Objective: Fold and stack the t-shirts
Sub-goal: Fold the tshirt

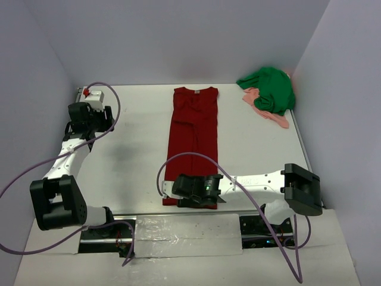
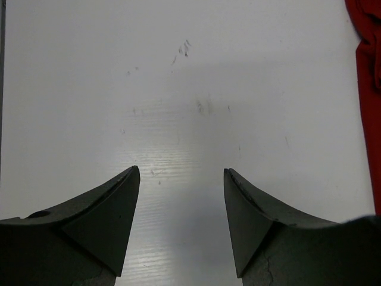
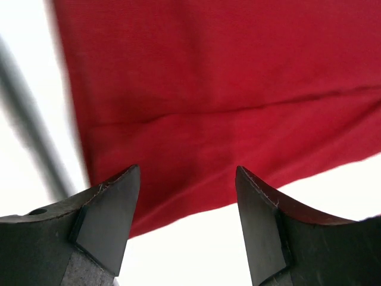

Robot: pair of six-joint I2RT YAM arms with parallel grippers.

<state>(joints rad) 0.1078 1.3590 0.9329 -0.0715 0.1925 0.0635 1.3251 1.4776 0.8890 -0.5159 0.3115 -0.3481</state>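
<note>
A dark red t-shirt (image 1: 194, 134) lies in a long narrow folded strip down the middle of the table. My right gripper (image 1: 176, 189) is open over its near end; in the right wrist view the red cloth (image 3: 226, 89) fills the area beyond the open fingertips (image 3: 187, 173), with its hem edge between them. My left gripper (image 1: 95, 122) is open and empty over bare table at the far left; the red shirt's edge (image 2: 369, 101) shows at the right of its view. A bright green shirt (image 1: 271, 88) is bunched on a salmon-pink cloth (image 1: 275, 116) at the far right corner.
Grey walls close the table (image 1: 137, 149) on the left, back and right. Purple cables (image 1: 196, 158) loop from both arms, one crossing above the near end of the red shirt. A silver taped strip (image 1: 178, 229) runs along the near edge between the arm bases.
</note>
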